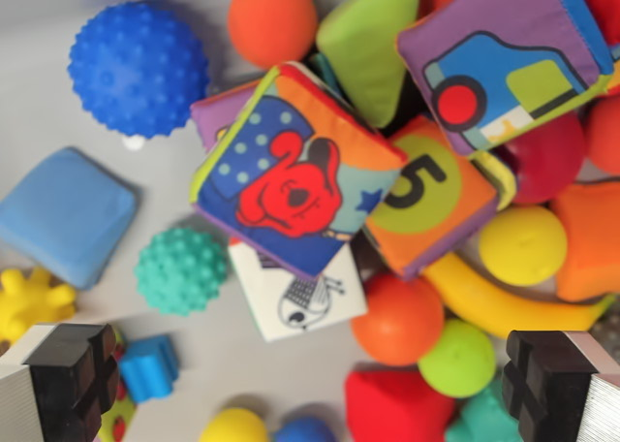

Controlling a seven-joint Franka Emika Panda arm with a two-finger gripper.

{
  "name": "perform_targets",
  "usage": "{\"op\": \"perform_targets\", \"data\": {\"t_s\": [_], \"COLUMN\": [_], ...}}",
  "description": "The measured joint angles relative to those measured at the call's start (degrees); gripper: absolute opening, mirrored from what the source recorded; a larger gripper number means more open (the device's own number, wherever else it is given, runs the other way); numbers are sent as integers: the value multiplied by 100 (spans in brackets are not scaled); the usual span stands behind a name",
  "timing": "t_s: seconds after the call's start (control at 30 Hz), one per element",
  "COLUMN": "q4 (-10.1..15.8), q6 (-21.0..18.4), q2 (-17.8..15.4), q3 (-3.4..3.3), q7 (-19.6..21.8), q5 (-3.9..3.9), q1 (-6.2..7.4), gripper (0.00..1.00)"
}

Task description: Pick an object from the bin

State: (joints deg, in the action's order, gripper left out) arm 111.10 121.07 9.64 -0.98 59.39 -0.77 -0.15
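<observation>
Gripper (310,379) hung w/ fingers wide apart, empty, over the bin (39,93). Red-dog fabric cube (295,175) sat topmost, just above centre. Best approach imo: drop straight down, straddle its tilted sides, avoid snagging white cube (295,292) beneath.

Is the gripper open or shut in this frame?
Open: the gripper has its two black fingertips at opposite bottom corners, toys between them, none gripped.
</observation>
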Motion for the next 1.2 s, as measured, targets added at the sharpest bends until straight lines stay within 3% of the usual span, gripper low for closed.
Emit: {"op": "perform_targets", "data": {"t_s": [0.5,1.2], "q4": [-182,-605], "q6": [117,259], "q2": [324,931], "q3": [-208,-554], "q7": [914,2451], "q5": [75,283], "q1": [-31,-83], "gripper": [100,100]}}
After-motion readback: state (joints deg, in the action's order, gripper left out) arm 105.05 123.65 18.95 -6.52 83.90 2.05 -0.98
